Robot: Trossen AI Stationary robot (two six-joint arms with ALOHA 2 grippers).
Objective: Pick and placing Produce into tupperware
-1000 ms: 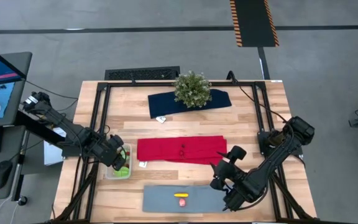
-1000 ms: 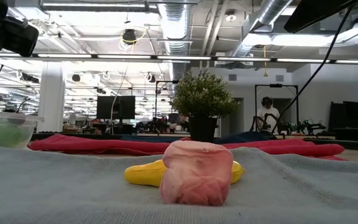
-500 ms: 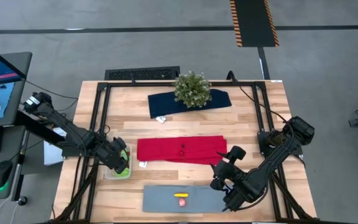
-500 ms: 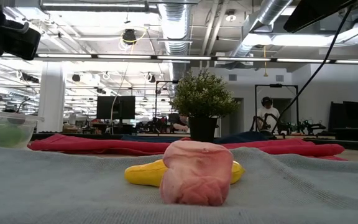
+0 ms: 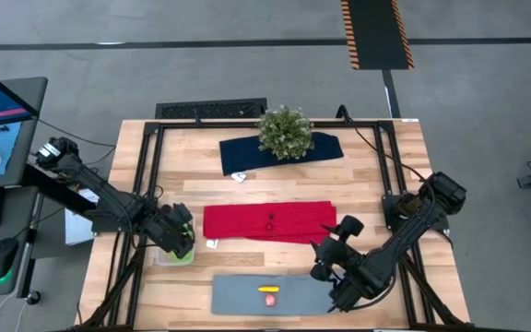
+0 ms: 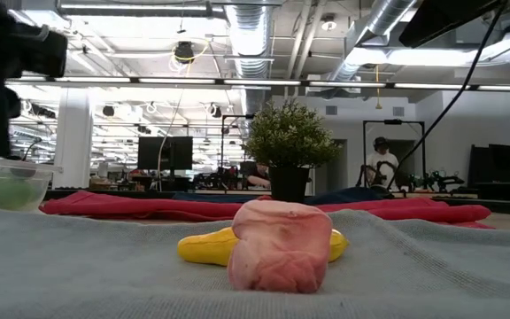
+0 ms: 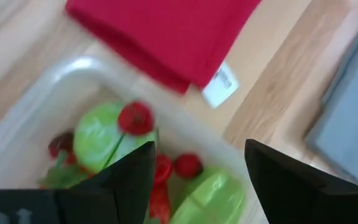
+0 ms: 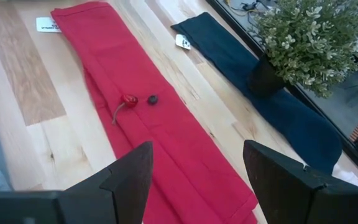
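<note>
Clear plastic sits right under my left gripper (image 7: 194, 180): the tupperware (image 7: 55, 81), at the lower left of the high view, already holds green leafy pieces, red strawberries (image 7: 135, 118) and dark berries, and my fingers stand spread above it with nothing between them. So part of the produce looks packed. Further along, at the bottom centre of the high view, a yellow piece (image 5: 269, 290) and a pink piece (image 5: 270, 301) lie touching on the grey mat (image 5: 238, 297), not yet picked. My right gripper (image 8: 194, 180) hangs near the mat's right end, fingers spread and empty. Beyond, mid-frame, a red berry with a stem (image 8: 128, 100) and a dark berry (image 8: 153, 99) rest on the red cloth (image 5: 247, 221), also left to collect.
</note>
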